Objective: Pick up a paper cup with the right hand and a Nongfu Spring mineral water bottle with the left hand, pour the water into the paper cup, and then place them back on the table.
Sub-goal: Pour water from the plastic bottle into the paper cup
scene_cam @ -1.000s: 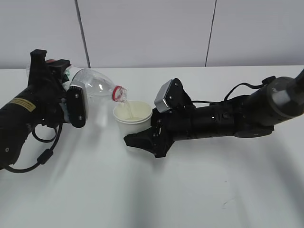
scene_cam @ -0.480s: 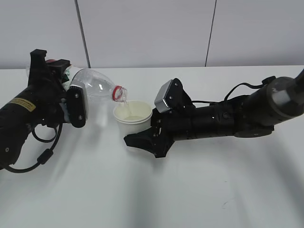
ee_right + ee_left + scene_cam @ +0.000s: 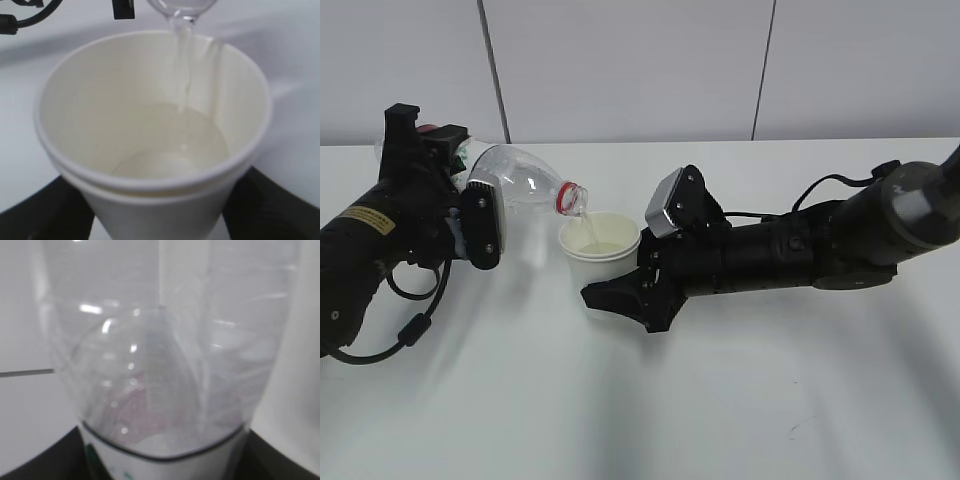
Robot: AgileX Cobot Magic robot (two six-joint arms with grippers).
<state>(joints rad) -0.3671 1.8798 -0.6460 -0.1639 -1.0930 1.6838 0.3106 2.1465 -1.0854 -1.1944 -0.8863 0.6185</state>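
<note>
- White wall panels with dark vertical seams stand behind the table (image 3: 720, 420), a plain white top with a small dark scuff near its front right.
- Nothing else lies on the table near the two arms, so judged from this there is free surface on both sides for setting things down.
- On the left, the left hand (image 3: 470, 215) is clamped around the lower body of the Nongfu Spring mineral water bottle (image 3: 525, 180); the left wrist view shows the clear bottle wall filling the frame between the dark fingers.
- The bottle's long axis lies close to level, running left to right, with the red-ringed neck tipped slightly down toward the middle.
- The open mouth sits just above the near-left rim of the paper cup (image 3: 600, 245), and a thin stream of water (image 3: 182, 65) falls from it into the cup.
- From the right, the right hand (image 3: 620, 290) grips the cup low on its body, a dark finger on each side in the right wrist view; the cup stands upright.
- Water covers the cup's bottom, well below the rim.
- Whether the cup's base touches the table cannot be told.
- Pouring appears under way; the coming move likely turns on raising the neck back over the cup so the stream stops without dripping outside.
</note>
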